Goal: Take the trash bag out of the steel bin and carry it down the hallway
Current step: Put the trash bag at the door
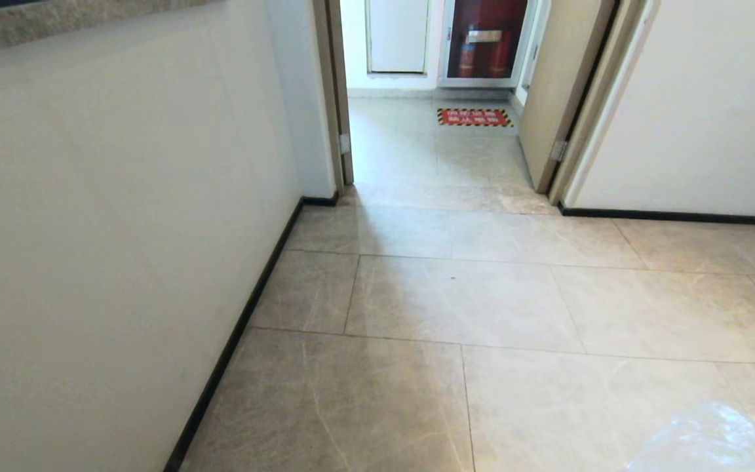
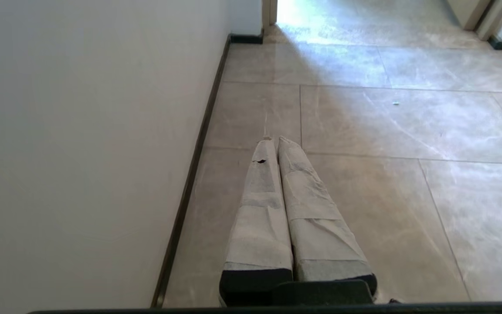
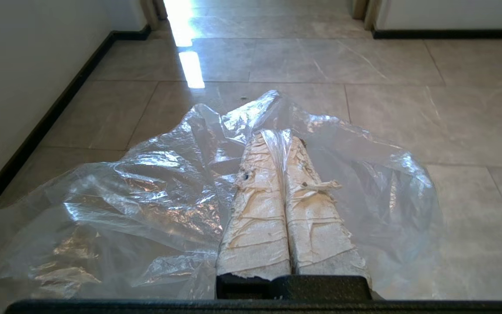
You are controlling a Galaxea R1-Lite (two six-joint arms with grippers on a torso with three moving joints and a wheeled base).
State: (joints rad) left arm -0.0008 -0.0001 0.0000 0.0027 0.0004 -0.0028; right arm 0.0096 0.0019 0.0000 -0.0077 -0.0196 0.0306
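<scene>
Head view looks down a hallway [image 1: 456, 301] of large grey-beige tiles, with a pale wall [image 1: 109, 216] and its dark baseboard [image 1: 240, 328] along the left edge of the floor and an open doorway [image 1: 430, 131] ahead at the far end. A red floor sticker with striped edges [image 1: 474, 117] lies on the tiles beyond the doorway, in front of a cabinet holding fire extinguishers [image 1: 485, 42]. The trash bag [image 3: 155, 205] hangs from the right gripper [image 3: 282, 137], whose two wrapped fingers are pressed together with a fold of the clear film pinched between them near the tips; the bag billows out around and beneath them above the floor. In the head view only a shiny corner of it shows at the near right corner of the floor. The left gripper [image 2: 273, 140] holds nothing, its fingers closed on each other, pointing forward near the left wall. No steel bin shows in any view, so I judge the removal done and the carrying step in hand. The next move likely calls for driving straight toward the doorway, keeping clear of the left baseboard and the door frame, and keeping the pinch firm, since the thin film could slip free.
</scene>
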